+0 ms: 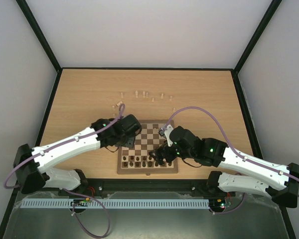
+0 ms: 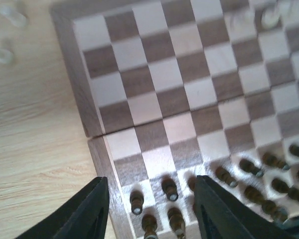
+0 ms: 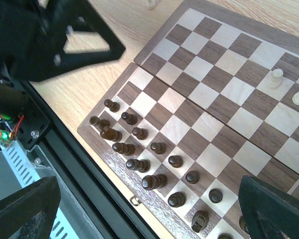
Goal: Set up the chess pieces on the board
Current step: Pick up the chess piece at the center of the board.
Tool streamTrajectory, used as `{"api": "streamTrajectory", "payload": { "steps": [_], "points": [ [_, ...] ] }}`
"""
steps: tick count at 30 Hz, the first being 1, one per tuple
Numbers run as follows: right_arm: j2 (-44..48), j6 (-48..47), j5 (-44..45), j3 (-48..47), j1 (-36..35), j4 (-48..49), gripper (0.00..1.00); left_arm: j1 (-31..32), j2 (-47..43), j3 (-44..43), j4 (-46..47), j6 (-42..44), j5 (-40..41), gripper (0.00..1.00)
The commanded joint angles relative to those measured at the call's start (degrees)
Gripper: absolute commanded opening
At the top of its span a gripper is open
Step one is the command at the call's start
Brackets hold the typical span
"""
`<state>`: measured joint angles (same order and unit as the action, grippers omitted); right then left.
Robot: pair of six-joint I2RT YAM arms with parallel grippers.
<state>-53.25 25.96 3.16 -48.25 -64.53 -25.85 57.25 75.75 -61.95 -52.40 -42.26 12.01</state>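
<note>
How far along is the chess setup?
Done: dark brown turned wooden pieces seemingly fill the two nearest rows of the chequered wooden board. In hand: nothing; left claw and right claw are both open. Remaining: two cream pieces stand on the board; the rest wait on the light wooden tabletop.

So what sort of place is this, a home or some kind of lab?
Probably a robot lab test cell: white panels in a black frame enclose a wooden tabletop, with a left arm and right arm bolted at its near edge, reaching over a board.
</note>
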Motion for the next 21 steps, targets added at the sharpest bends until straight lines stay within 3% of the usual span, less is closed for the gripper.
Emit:
{"api": "streamTrajectory", "payload": {
  "steps": [1, 5, 6, 7, 18, 21],
  "points": [
    [0.2, -0.4, 1.9, 0.1, -0.3, -1.3, 0.99, -3.4, -4.9, -1.8, 3.1, 2.7, 3.9, 0.57],
    [-1.7, 0.3, 5.5, -0.8, -0.2, -1.8, 0.99, -5.3, -9.1, 0.1, 11.7, 4.4, 5.1, 0.83],
    [-2.9, 0.5, 6.5, -1.1, 0.0, -2.0, 0.99, -5.8, -10.1, 0.9, 13.6, 4.6, 5.3, 0.95],
    [-3.9, 0.7, 7.1, -1.5, 0.6, -2.2, 0.99, -6.5, -11.0, 1.5, 15.5, 4.9, 5.1, 0.98],
    [-16.1, 0.9, 7.6, -8.7, 20.9, -1.2, 0.99, -8.9, -21.2, 10.7, 23.2, 4.5, 4.9, 0.99],
    [-24.0, 1.0, 7.6, -12.9, 26.6, 0.0, 0.9, -8.9, -25.1, 17.8, 28.0, 2.7, 3.4, 0.99]
  ]
}}
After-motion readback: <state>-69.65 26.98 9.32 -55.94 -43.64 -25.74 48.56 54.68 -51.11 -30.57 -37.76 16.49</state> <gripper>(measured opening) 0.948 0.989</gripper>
